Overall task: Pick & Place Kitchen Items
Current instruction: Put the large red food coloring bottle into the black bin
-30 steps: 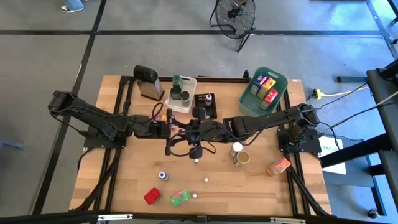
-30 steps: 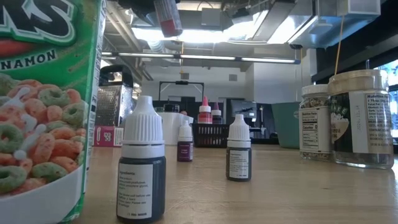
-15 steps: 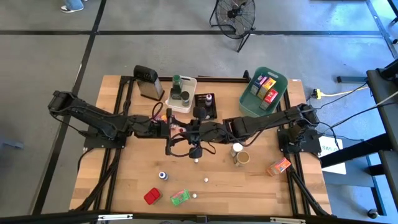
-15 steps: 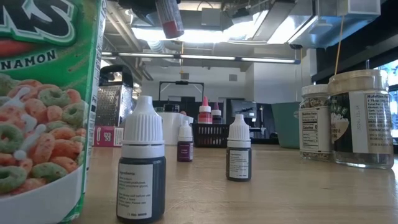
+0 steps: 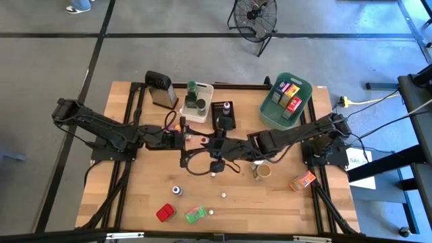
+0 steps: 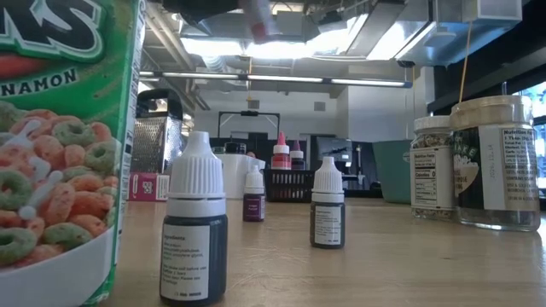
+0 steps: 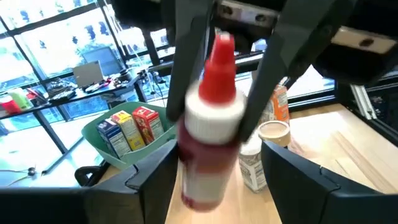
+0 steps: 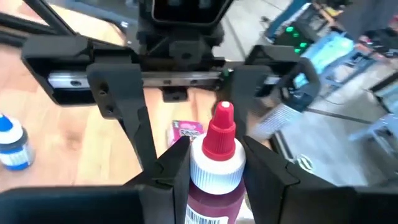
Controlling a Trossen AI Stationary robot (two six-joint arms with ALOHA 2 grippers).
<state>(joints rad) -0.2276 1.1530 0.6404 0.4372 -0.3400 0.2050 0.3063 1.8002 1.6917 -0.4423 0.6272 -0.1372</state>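
1. My right gripper (image 8: 214, 158) is clamped on the red-capped bottle (image 8: 214, 165), mid-frame in the high view; my left gripper (image 7: 214, 155) faces it, fingers parted around the bottle without touching.
2. Packets sit in the teal bin (image 5: 272, 111), upper right.
3. Several bottles, jars (image 5: 260, 169) and packets remain lower down on the table (image 5: 128, 196).

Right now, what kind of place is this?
Likely a robotics lab or workshop: a wooden table on a black frame, bare concrete floor, exposed ceiling ducts and a floor fan.
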